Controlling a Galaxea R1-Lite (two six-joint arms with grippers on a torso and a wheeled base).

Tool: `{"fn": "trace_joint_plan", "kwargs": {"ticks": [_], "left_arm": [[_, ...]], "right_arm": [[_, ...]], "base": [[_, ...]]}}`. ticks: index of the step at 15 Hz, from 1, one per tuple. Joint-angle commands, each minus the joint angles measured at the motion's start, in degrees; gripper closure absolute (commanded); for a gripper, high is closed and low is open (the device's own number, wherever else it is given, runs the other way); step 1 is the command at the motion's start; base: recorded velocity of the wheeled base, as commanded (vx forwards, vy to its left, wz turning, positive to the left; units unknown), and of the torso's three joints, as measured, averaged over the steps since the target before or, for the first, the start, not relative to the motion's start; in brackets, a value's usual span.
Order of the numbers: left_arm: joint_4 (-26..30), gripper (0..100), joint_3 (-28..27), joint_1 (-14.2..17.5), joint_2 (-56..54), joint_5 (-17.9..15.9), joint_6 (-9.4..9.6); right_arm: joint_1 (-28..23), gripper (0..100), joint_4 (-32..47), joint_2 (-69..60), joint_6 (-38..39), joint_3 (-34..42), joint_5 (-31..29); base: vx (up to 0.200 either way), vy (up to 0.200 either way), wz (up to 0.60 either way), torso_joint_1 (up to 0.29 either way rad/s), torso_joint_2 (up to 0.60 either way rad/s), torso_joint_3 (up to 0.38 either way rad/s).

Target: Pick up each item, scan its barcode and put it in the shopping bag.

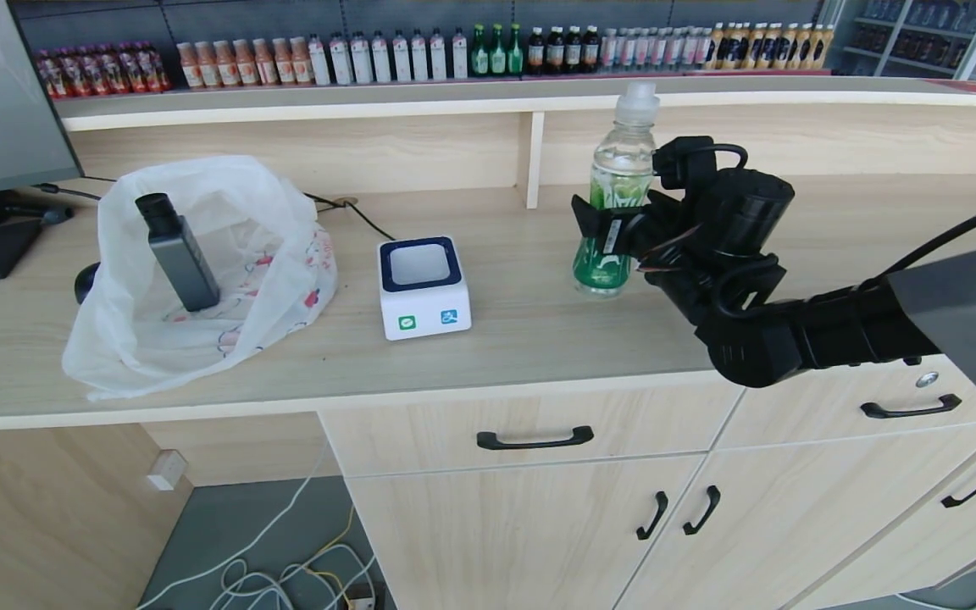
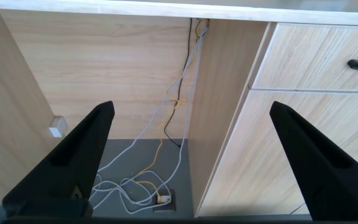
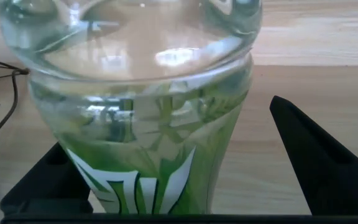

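Note:
A clear bottle (image 1: 619, 182) with a green label and white cap stands upright on the wooden counter (image 1: 496, 339), right of the scanner. My right gripper (image 1: 609, 233) is open, its fingers on either side of the bottle's labelled lower half (image 3: 154, 155); one finger (image 3: 319, 165) stands clear of the bottle. The white scanner box (image 1: 423, 286) with a dark-rimmed window sits at the counter's middle. The white plastic shopping bag (image 1: 272, 263) lies open at the left, a dark grey bottle (image 1: 179, 252) leaning inside it. My left gripper (image 2: 185, 162) hangs open below the counter, holding nothing.
A raised shelf (image 1: 454, 93) runs behind the counter, with rows of drink bottles (image 1: 420, 55) beyond it. A divider post (image 1: 532, 157) stands behind the scanner. A black cable (image 1: 361, 216) crosses the counter. Drawers and cupboard doors (image 1: 539, 474) lie below, and loose wires (image 2: 154, 180) on the floor.

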Motion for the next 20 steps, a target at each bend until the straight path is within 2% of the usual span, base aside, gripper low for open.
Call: {"fn": "trace_joint_plan", "kwargs": {"ticks": [1, 7, 8, 20], "left_arm": [[-0.02, 0, 0.0, 0.0, -0.02, 0.09, 0.02], [-0.02, 0, 0.0, 0.0, -0.02, 0.0, 0.02], [-0.02, 0, 0.0, 0.0, -0.02, 0.0, 0.02], [-0.02, 0, 0.0, 0.0, -0.02, 0.0, 0.02]], "right_arm": [[-0.17, 0, 0.01, 0.36, -0.01, -0.3, -0.04], [0.0, 0, 0.09, 0.36, -0.01, -0.92, -0.13], [0.18, 100, 0.09, 0.28, -0.1, -0.92, -0.13], [0.36, 100, 0.18, -1.92, -0.28, -0.92, -0.21]], "base": [[0.0, 0.0, 0.0, 0.0, 0.0, 0.0], [0.0, 0.0, 0.0, 0.0, 0.0, 0.0], [0.0, 0.0, 0.0, 0.0, 0.0, 0.0], [0.0, 0.0, 0.0, 0.0, 0.0, 0.0]]}}
